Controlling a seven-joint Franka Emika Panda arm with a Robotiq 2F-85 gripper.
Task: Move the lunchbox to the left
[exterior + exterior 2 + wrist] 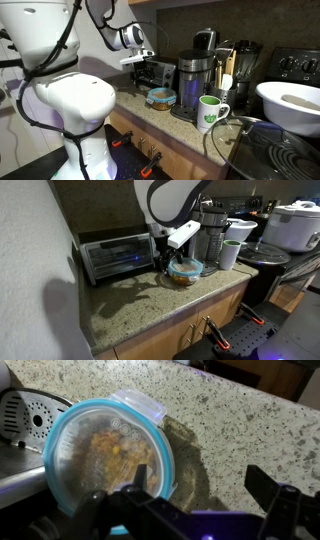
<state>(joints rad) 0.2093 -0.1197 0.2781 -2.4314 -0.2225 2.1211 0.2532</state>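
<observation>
The lunchbox (105,455) is a low round container with a blue rim and a clear lid showing tan food. It sits on the speckled counter (230,420) and shows in both exterior views (160,98) (184,272). My gripper (203,485) is open and empty. In the wrist view one finger hangs over the lunchbox's right edge and the other over bare counter. In both exterior views the gripper (138,61) (170,248) hovers just above the lunchbox without touching it.
A white-and-green mug (210,112) (230,255) and a coffee maker (190,82) stand close beside the lunchbox. A toaster oven (115,255) sits against the wall on the other side. A large white bowl (290,105) rests on the stove (265,150).
</observation>
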